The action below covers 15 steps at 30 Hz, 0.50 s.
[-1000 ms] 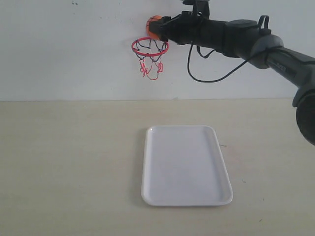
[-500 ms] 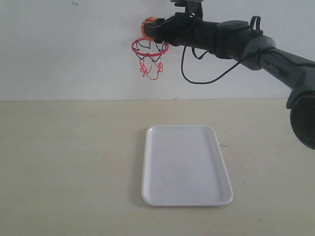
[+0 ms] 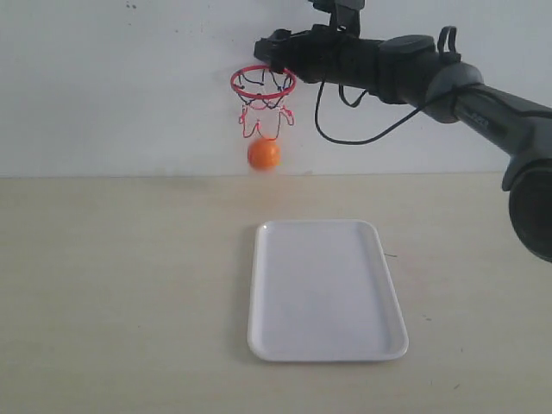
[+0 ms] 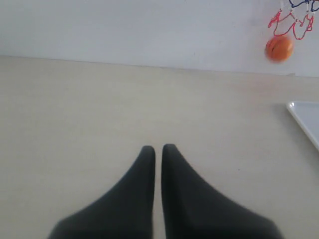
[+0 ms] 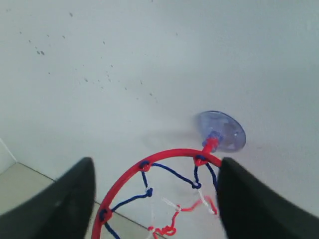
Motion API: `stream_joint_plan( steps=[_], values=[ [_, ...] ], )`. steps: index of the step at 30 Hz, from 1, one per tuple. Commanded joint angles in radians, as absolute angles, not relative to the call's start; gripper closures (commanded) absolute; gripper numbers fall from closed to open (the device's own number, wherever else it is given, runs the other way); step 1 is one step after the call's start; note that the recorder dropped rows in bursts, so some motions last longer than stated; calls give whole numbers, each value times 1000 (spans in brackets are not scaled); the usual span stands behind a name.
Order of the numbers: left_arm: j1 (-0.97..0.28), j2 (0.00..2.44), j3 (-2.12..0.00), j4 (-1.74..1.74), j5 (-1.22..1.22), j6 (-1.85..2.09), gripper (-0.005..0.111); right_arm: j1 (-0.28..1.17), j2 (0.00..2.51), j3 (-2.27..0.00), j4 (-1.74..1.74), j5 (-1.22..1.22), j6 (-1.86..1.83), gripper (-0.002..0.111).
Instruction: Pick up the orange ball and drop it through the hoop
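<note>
a white rectangular tray (image 3: 328, 289) with rounded corners and a raised rim lies flat on the pale beige bench (image 3: 121, 293), its long sides running away from the exterior camera. one corner of it shows at the edge of the left wrist view. behind the bench rises a white wall (image 3: 112, 95), dotted with small dark specks.
</note>
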State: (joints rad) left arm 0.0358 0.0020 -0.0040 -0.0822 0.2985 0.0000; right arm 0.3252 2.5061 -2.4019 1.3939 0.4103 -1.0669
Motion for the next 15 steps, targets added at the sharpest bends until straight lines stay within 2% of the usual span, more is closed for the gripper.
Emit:
stream_joint_plan(
  steps=[1,6,15],
  values=[
    [38,0,0,-86,291,-7,103,301,2491,-2410,1333,400,-982,107],
    [38,0,0,-86,291,-7,103,246,2453,-2410,1271,440,-911,109],
    [38,0,0,-86,291,-7,103,93,2361,-2410,1076,756,-714,109]
  ],
)
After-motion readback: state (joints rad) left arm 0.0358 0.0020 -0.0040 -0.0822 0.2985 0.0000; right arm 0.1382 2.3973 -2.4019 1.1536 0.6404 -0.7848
